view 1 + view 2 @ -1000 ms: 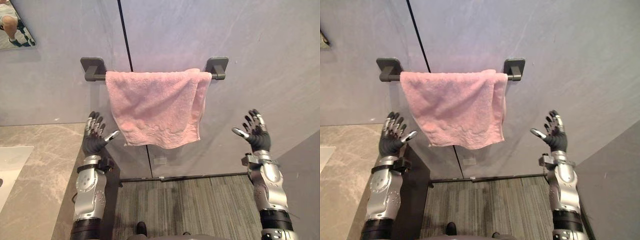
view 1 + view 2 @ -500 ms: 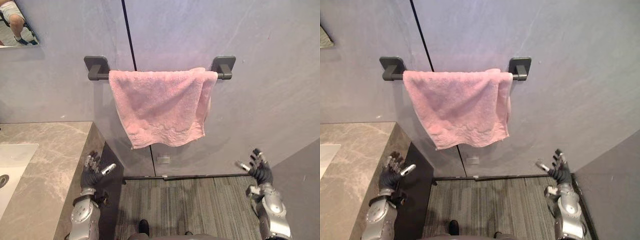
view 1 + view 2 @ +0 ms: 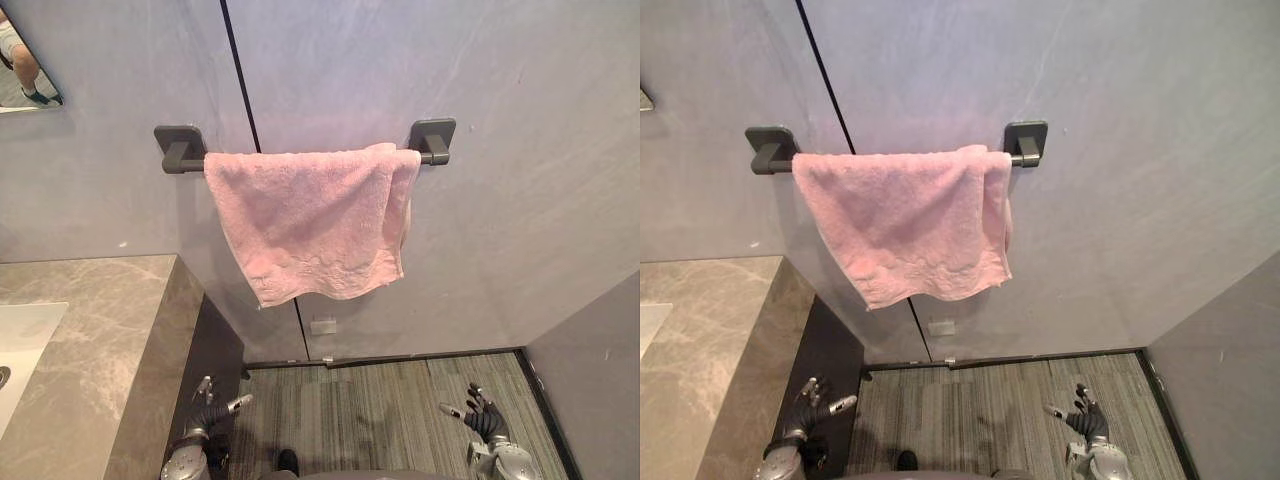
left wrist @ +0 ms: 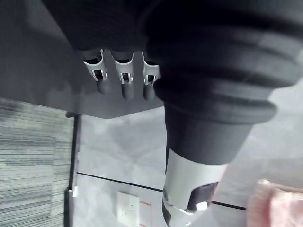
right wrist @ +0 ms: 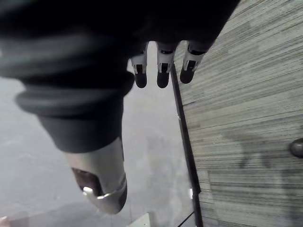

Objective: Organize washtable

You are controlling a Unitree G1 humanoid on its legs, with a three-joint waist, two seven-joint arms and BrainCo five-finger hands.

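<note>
The towel point(image 3: 315, 220) is draped over the rail point(image 3: 187, 161) on the wall, pushed towards the rail's right end, where it is doubled over, and its lower hem runs at a slant. That lopsided hang looks like the main risk: a pull on one corner alone could drag the whole cloth along or off the rail and drop it on the floor point(image 3: 390, 400). Both hands are low and well apart from the towel. The left hand point(image 3: 203, 414) is just beside the counter's dark side panel and the right hand point(image 3: 482, 420) is out over the floor, each with fingers spread loose and holding nothing. If the left arm were raised straight up it could catch the overhanging edge of the counter point(image 3: 100, 330) (that edge is the one thing close enough to get in the way). The space between the right hand and the towel looks free. The counter carries a white sink point(image 3: 20, 335) at its far left, a mirror point(image 3: 25, 70) above it reflects part of a person, and a small wall plate point(image 3: 322, 326) sits under the towel.
</note>
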